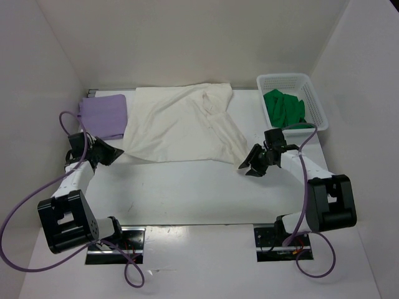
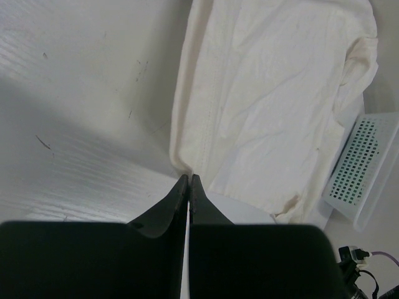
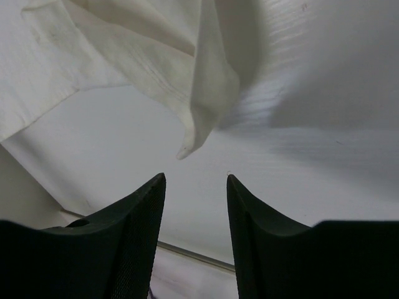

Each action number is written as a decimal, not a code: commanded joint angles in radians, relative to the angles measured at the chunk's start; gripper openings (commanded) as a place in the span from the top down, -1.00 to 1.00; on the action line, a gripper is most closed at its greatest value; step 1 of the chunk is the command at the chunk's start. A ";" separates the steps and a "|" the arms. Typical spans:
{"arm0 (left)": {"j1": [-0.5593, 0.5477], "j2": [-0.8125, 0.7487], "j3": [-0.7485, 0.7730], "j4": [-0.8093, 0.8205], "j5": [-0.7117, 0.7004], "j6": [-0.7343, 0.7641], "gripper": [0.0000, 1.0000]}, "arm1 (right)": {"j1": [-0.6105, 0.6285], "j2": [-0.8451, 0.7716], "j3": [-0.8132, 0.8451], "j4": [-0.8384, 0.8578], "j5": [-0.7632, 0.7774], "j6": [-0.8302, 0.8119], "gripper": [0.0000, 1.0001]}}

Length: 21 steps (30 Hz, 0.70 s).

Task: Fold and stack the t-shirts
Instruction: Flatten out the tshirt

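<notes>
Table: white, cream t-shirt spread.
Left gripper: closed at cream t-shirt's near-left corner.
Right gripper: wide, empty, off cream t-shirt's near-right corner.

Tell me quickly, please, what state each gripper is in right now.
Left gripper: closed, pinching the edge of the cream t-shirt.
Right gripper: open, holding nothing.

- I saw a white plastic mesh basket standing upright at the far right corner of the bench.
- In the left wrist view, its perforated wall showed at the right edge.
- The white bench had a few faint dark scuffs on its bare surface.
- Plain white walls closed in its far, left and right edges.
</notes>
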 commanded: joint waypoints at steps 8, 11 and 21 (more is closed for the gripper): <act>0.006 -0.026 -0.012 0.014 0.052 0.022 0.99 | 0.076 0.054 -0.016 0.107 0.042 0.086 0.14; 0.006 -0.026 -0.012 0.014 0.052 0.022 0.99 | 0.076 0.090 -0.016 0.119 0.062 0.086 0.14; 0.006 -0.026 -0.021 0.023 0.070 0.012 0.99 | 0.076 0.124 0.004 0.145 0.125 0.096 0.77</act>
